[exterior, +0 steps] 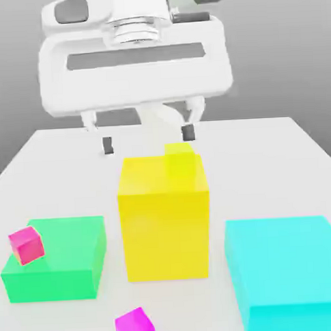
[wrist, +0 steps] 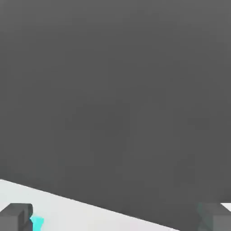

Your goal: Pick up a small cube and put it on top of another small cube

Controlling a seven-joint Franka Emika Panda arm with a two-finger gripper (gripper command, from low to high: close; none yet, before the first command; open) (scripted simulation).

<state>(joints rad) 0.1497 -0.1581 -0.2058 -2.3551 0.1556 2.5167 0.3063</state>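
A small cube [exterior: 134,326], bright magenta-purple, lies on the white table [exterior: 66,166] near the front edge, in front of the big yellow block [exterior: 164,223]. A pinkish-red cube [exterior: 27,244] of like size rests tilted on the flat green block [exterior: 60,262]. A small yellow cube [exterior: 180,154] shows at the big yellow block's far top edge. My gripper [exterior: 148,139] hangs open high above the front part of the table, holding nothing, far from the magenta cube. In the hand view its dark fingertips [wrist: 16,216] frame a strip of table.
A large cyan block [exterior: 290,274] sits at the exterior view's right front; a sliver of cyan [wrist: 37,222] shows in the hand view. The tall yellow block stands behind the magenta cube. Bare table lies at the back corners.
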